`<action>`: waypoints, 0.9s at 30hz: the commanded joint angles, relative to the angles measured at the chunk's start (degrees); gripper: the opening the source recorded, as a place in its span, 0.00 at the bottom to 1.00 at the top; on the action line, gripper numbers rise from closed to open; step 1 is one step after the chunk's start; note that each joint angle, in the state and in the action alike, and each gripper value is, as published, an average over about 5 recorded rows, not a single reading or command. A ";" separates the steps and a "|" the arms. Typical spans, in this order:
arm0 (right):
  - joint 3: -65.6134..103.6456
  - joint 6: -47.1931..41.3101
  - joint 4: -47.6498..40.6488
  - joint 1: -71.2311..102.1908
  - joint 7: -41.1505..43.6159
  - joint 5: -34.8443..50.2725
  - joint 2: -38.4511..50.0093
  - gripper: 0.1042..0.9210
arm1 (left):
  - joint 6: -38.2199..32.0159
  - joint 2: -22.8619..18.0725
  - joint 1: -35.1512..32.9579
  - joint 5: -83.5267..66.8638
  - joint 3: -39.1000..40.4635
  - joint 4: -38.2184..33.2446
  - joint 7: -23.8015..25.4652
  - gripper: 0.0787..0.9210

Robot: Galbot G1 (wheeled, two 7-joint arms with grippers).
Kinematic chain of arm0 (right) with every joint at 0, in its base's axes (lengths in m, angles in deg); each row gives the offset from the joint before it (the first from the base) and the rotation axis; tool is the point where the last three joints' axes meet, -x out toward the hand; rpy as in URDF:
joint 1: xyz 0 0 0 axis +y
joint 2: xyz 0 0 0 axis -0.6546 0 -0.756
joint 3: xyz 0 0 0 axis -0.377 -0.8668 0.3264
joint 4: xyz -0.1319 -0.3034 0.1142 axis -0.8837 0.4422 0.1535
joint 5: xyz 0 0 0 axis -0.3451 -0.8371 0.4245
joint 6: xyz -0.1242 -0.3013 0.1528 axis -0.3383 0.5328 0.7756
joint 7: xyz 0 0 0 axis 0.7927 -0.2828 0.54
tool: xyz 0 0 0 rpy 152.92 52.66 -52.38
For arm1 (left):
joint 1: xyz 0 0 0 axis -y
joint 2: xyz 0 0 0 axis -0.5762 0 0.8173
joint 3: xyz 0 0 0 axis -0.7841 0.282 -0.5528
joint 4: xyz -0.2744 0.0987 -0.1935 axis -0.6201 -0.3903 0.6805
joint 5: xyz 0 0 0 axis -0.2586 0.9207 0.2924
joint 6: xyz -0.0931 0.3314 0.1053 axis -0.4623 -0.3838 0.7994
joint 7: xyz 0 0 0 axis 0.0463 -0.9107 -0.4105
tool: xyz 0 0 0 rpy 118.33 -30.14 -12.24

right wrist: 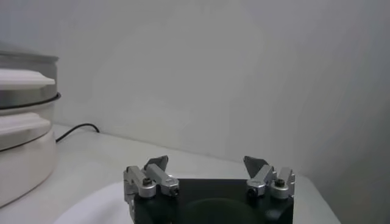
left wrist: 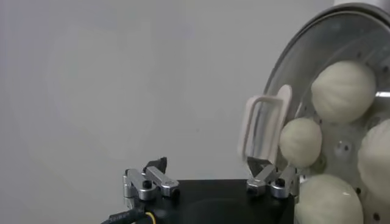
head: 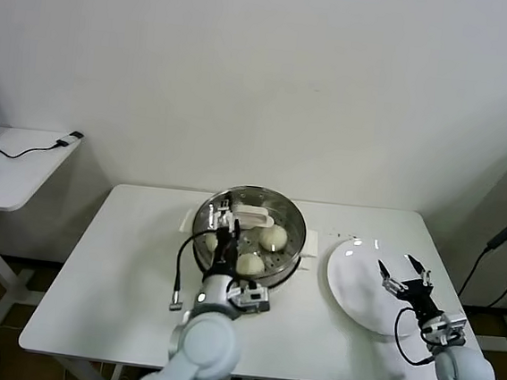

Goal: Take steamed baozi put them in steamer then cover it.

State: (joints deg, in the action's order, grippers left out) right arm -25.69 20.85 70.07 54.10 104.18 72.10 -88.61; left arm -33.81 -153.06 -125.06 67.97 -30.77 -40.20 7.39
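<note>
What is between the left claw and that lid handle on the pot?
Nothing visible. The left claw hangs open right over the steamer, with the cover already on it and its handle beside one finger. The right claw waits open above the white plate.

Cream-white baozi, shiny steel steamer, cream lid handle, white plate

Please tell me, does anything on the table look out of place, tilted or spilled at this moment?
Nothing stands out. The cover sits level on the steamer with the baozi inside. The white plate is bare. The left gripper is open above the cover; the right gripper is open over the plate.
</note>
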 commanded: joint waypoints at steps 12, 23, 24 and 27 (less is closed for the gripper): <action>0.76 -4.68 8.99 2.82 -4.88 -2.73 -1.87 0.88 | -36.06 5.06 -29.65 -63.78 -41.21 -12.25 -20.64 0.88; 2.35 -6.00 13.94 6.09 -4.68 -2.93 -3.73 0.88 | -45.03 -2.39 -33.09 -89.49 -54.65 -2.95 -11.80 0.88; 2.43 -6.00 14.11 6.25 -4.63 -2.92 -3.94 0.88 | -45.26 -2.68 -33.13 -90.14 -54.90 -2.19 -11.45 0.88; 2.62 -6.06 14.52 6.64 -4.44 -2.86 -4.53 0.88 | -45.73 -3.49 -33.33 -90.74 -55.14 -0.71 -10.64 0.88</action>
State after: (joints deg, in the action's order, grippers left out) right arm -23.64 15.61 81.01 58.89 99.99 69.13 -91.91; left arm -65.17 -152.33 -152.73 0.00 -73.44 -46.49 -6.13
